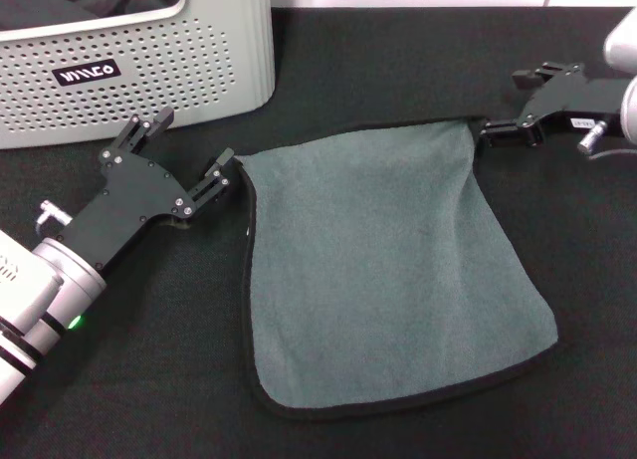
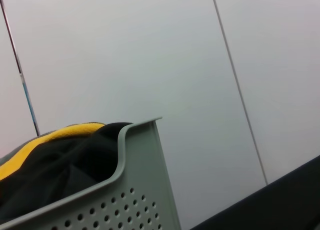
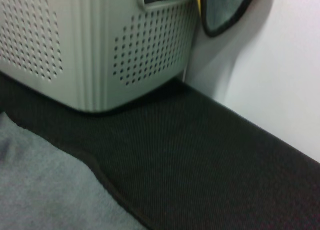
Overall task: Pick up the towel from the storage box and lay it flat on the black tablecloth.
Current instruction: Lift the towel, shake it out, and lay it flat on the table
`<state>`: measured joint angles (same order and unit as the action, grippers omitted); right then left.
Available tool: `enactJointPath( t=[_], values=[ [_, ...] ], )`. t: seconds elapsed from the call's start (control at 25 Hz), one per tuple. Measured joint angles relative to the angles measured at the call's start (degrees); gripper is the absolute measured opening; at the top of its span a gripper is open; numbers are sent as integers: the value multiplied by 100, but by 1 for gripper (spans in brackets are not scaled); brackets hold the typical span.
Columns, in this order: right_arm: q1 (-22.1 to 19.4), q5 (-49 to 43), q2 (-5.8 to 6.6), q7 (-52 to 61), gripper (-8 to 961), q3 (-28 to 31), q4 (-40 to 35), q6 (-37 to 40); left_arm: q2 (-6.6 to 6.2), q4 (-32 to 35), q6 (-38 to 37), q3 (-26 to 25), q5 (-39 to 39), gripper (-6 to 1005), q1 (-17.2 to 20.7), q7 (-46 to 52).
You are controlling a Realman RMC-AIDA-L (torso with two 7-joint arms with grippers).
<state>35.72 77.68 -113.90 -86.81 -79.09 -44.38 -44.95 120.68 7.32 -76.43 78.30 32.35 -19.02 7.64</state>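
Note:
The towel point(image 1: 383, 270) lies spread on the black tablecloth point(image 1: 149, 379), grey-green side up, its black trim showing along the edges. My left gripper point(image 1: 194, 140) is open and empty just left of the towel's far-left corner, low over the cloth. My right gripper point(image 1: 501, 106) is open at the towel's far-right corner, its lower finger point(image 1: 490, 132) next to the corner. The storage box point(image 1: 199, 51) stands at the back left. The right wrist view shows the towel's edge point(image 3: 40, 190) on the cloth point(image 3: 200, 155) in front of the box point(image 3: 100, 50).
Dark and yellow cloth point(image 2: 65, 135) fills the box point(image 2: 135, 190). Another grey-green, black-trimmed towel point(image 3: 225, 10) hangs over the box's rim by the white wall. The tablecloth reaches the wall behind.

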Motion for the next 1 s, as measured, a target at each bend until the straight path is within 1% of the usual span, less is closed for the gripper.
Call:
enactJointPath(
  t=[0.12, 0.24, 0.44, 0.52, 0.6, 0.72, 0.84, 1.0],
  values=[
    [425, -286, 5, 67, 884, 246, 414, -77, 3, -2, -69, 2, 7, 803, -15, 7],
    [652, -496, 28, 96, 881, 457, 584, -174, 2, -3, -150, 1, 15, 802, -42, 25],
    [928, -733, 173, 363, 877, 547, 668, -538, -2, 5, -278, 16, 22, 802, -49, 126],
    [953, -735, 195, 367, 875, 649, 649, -701, -13, 26, -312, 78, 27, 802, -55, 245],
    [955, -762, 222, 369, 873, 914, 587, -915, -27, 53, -348, 158, 31, 802, -79, 381],
    [932, -771, 303, 368, 870, 1263, 531, -1172, -39, 95, -450, 232, 35, 803, -116, 498],
    [919, -762, 385, 367, 868, 1360, 525, -1315, -43, 126, -590, 251, 35, 803, -125, 524],
    [905, -750, 416, 340, 864, 1463, 518, -1446, -57, 151, -699, 256, 40, 803, -127, 573]
  ],
)
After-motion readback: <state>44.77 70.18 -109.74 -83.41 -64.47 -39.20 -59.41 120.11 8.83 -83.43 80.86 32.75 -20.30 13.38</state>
